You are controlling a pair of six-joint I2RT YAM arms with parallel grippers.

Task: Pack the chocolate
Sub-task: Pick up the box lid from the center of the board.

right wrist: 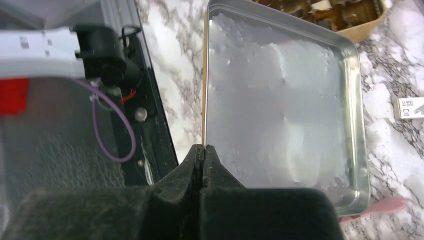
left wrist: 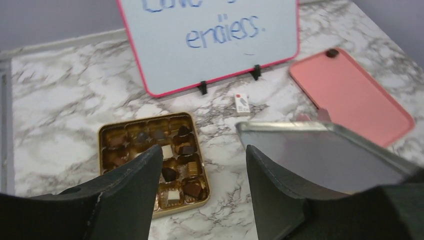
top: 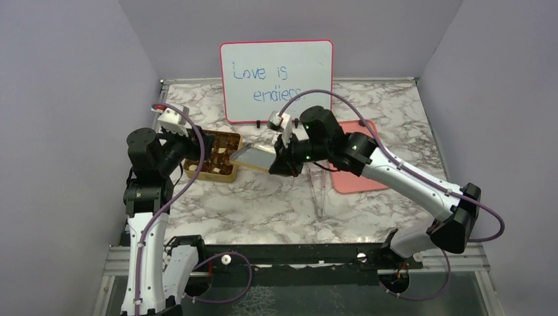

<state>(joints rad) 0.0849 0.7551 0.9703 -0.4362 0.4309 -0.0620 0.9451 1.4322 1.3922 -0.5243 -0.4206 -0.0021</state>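
Step in hand: lidding. The chocolate sits in the compartments of the gold tin, which rests on the table in front of the whiteboard. Most slots look filled; a few at the far-left side look empty, but it's hard to tell.

The right gripper is clamped on one edge of the silver lid, fingers pinched flat on the rim. The lid is held inside-up and tilted, just beside the tin's right side. Can't tell whether its corner touches the tin.

The left gripper is spread wide and holds nothing. It hangs over the left side of the tin.

One dark round bit sits at the far corner of the pink tray. It may be a stray piece; too small to say.

The next move likely needs the lid flipped over and squared to the tin. The edge pinch gives little control of twist, so the left gripper probably has to steady the tin or take the lid's free edge.

Risk: the lid lands skewed and shoves the tin sideways. The white card is well clear.
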